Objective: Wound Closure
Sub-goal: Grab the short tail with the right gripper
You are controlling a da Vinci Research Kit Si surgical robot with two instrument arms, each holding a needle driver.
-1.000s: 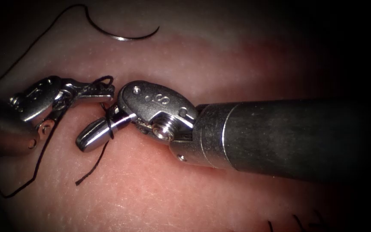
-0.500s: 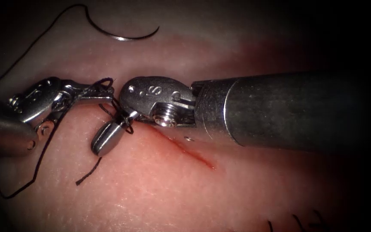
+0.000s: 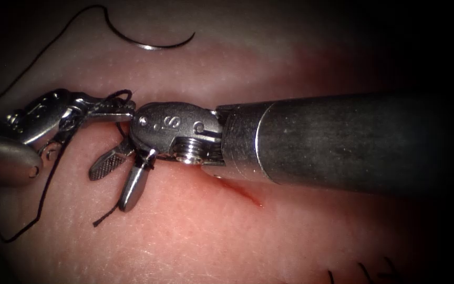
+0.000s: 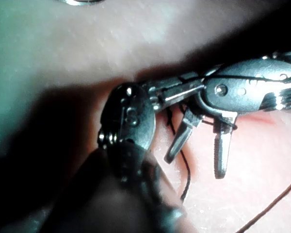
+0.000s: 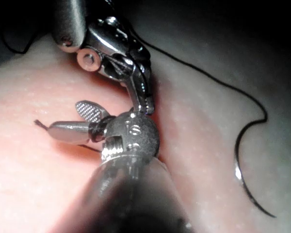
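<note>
My right tool (image 3: pixel 109 189) comes in from the right, its jaws open and pointing down-left over the tissue (image 3: pixel 195 236), with nothing between them. Black thread (image 3: pixel 145 156) is looped around the base of those jaws. My left tool (image 3: pixel 127 114) lies just left of it, its jaws shut on the thread. The open right jaws (image 5: pixel 65 118) and the left tool (image 5: pixel 146 104) touch tip to wrist; the left wrist view shows the right jaws (image 4: pixel 195 166) spread. The curved needle (image 3: pixel 153 46) lies free on the tissue at the back left, not in it.
A short red-stained stretch of the cut (image 3: pixel 243 192) shows under the right shaft. A loose thread end (image 3: pixel 106 213) lies on the tissue by the lower right jaw's tip. Long thread (image 3: pixel 38 63) trails from the needle to the left. Cut thread ends (image 3: pixel 361 271) stick up at the front right.
The right tool's jaws have opened and the tool has shifted left toward the left tool. Its shaft lifted off the cut, baring the red line. The left tool barely moved.
</note>
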